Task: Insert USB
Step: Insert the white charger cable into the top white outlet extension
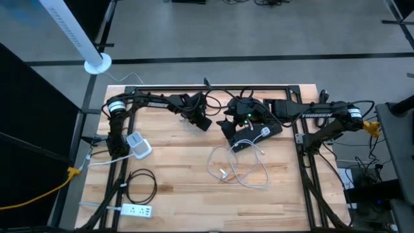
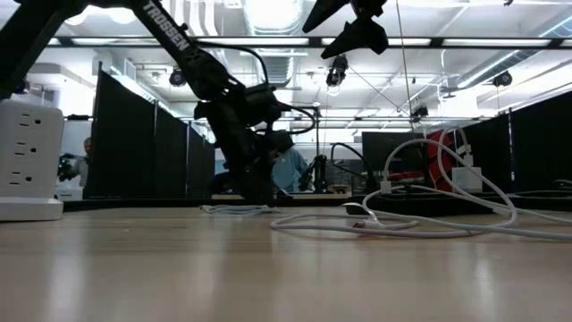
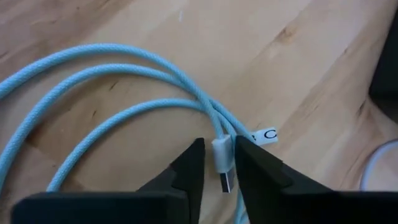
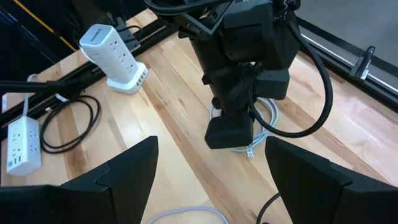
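High view: we list the left gripper (image 1: 199, 121) low at the table's rear centre; the right gripper (image 1: 228, 127) waits nearby.

Left wrist view: fingers (image 3: 186, 171) are closing around the USB plug (image 3: 224, 163), its long axis parallel to them, metal tip pointing back toward the wrist.

Right wrist view: we note right fingers (image 4: 127, 168) spread wide, holding nothing.

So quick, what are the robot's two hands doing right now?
Left end effector: still closing on the USB plug of the blue cable.
Right end effector: open, holding nothing.
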`<state>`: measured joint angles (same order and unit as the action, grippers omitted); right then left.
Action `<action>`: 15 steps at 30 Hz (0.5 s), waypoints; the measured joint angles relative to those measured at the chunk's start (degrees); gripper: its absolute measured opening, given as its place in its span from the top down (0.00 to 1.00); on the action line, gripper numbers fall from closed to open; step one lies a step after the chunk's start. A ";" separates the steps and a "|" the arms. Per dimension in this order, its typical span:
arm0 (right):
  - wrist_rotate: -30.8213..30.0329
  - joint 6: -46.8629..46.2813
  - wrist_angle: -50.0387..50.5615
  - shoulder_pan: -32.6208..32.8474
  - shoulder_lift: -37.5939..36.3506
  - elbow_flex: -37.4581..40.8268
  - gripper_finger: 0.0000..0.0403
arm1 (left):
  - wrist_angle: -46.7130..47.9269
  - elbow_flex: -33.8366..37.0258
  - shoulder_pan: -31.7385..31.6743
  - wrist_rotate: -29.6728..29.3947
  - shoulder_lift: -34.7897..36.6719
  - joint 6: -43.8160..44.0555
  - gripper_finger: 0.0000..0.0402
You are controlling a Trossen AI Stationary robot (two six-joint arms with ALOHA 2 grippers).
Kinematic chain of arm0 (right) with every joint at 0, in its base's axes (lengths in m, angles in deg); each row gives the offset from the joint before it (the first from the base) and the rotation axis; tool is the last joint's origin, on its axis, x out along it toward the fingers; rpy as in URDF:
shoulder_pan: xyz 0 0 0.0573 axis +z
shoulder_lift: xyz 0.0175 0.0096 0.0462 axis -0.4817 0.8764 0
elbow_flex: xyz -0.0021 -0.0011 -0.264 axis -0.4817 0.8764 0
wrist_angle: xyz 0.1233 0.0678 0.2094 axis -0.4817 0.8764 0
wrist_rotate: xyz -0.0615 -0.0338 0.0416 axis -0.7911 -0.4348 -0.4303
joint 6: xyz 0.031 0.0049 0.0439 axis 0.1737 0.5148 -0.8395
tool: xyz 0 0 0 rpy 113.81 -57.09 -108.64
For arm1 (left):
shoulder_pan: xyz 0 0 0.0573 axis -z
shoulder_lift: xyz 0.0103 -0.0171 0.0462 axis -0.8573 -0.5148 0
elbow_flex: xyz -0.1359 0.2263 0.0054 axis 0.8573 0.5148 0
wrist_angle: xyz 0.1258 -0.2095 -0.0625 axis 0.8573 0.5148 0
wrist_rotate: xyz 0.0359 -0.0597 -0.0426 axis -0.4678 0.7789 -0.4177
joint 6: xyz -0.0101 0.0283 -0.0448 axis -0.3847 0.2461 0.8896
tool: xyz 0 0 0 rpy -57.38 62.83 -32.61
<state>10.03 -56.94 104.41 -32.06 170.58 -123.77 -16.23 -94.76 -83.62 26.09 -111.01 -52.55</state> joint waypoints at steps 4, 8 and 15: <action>0.00 1.18 -0.02 0.00 0.00 0.00 0.32 | 0.00 0.04 1.30 0.15 -0.08 -1.55 0.98; -0.01 4.80 0.03 0.00 -0.41 0.00 0.32 | 0.85 0.00 1.72 0.31 0.24 -2.34 0.99; -0.02 22.53 0.55 0.31 -4.80 0.02 0.31 | 5.63 -2.66 2.04 2.99 5.50 -6.79 0.99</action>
<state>10.01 -34.41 104.96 -31.75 165.79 -123.75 -10.60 -97.42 -81.58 29.07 -105.51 -59.34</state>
